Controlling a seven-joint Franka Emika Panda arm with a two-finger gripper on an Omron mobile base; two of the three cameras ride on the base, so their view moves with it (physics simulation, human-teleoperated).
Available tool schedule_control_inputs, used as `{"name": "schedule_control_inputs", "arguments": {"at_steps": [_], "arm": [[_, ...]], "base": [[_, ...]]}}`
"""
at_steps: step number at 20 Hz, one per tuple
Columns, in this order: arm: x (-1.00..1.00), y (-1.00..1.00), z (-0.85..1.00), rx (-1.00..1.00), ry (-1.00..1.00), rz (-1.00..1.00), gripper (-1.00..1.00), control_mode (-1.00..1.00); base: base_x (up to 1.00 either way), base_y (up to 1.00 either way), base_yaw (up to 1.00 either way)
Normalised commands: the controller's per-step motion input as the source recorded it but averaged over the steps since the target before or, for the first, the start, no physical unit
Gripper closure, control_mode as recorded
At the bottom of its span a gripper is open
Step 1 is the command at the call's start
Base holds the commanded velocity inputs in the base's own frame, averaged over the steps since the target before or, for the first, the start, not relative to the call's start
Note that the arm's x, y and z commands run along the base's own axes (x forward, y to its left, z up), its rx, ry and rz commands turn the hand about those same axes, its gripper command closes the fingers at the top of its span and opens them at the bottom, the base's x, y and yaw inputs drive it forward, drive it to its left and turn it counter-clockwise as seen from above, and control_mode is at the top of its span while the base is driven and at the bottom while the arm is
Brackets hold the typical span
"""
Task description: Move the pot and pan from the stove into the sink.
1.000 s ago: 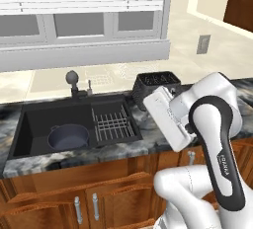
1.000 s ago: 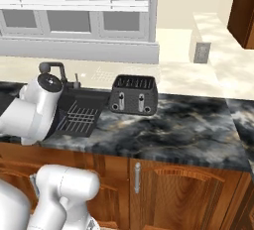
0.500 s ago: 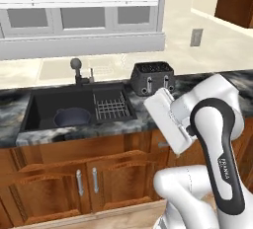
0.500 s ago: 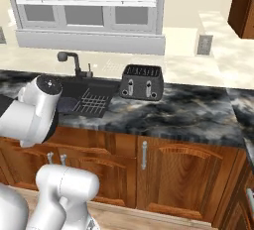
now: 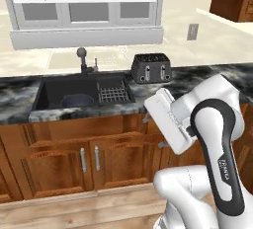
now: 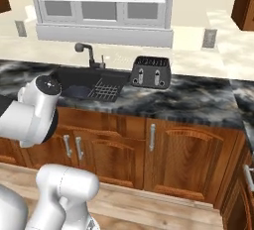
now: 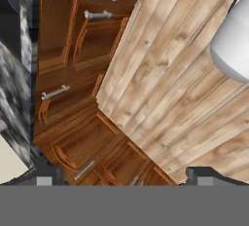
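A dark blue-grey pot point(image 5: 76, 99) sits inside the sink point(image 5: 49, 94), left of the ribbed rack point(image 5: 112, 94). From the right base view the sink point(image 6: 74, 79) shows beyond my arm, with the pot point(image 6: 75, 91) low in it. My hand is folded in close to my body, well back from the counter and over the floor. In the hand view my gripper point(image 7: 124, 176) is open, its fingertips point(image 7: 44, 177) wide apart with nothing between them, facing wooden floor and cabinet doors. The pan and the stove are out of view.
A dark faucet point(image 5: 82, 56) stands behind the sink. A black toaster point(image 5: 150, 67) sits on the marbled counter point(image 5: 197, 77) to the right. Wooden cabinet doors point(image 5: 89, 154) with metal handles run below. Plank floor point(image 5: 74, 213) lies between me and them.
The whole picture has shifted: the base has backed away from the counter, so cabinets and floor now show. The pot stays in the sink. The gripper stays open.
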Motion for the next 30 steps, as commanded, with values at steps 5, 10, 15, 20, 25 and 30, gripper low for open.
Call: {"name": "schedule_control_inputs", "arguments": {"at_steps": [5, 10, 15, 20, 25, 30], "arm": [[0.0, 0.0, 0.0, 0.0, 0.0, 0.0, -1.0, 1.0], [0.0, 0.0, 0.0, 0.0, 0.0, 0.0, -1.0, 1.0], [0.0, 0.0, 0.0, 0.0, 0.0, 0.0, -1.0, 1.0], [0.0, 0.0, 0.0, 0.0, 0.0, 0.0, -1.0, 1.0], [0.0, 0.0, 0.0, 0.0, 0.0, 0.0, -1.0, 1.0], [0.0, 0.0, 0.0, 0.0, 0.0, 0.0, -1.0, 1.0]], "base": [[-0.36, 0.52, 0.06], [-0.38, 0.49, 0.16], [-0.3, 0.04, 0.41], [-0.22, 0.0, 0.46], [-0.15, 0.0, 0.48], [-0.12, 0.0, 0.49]]}}
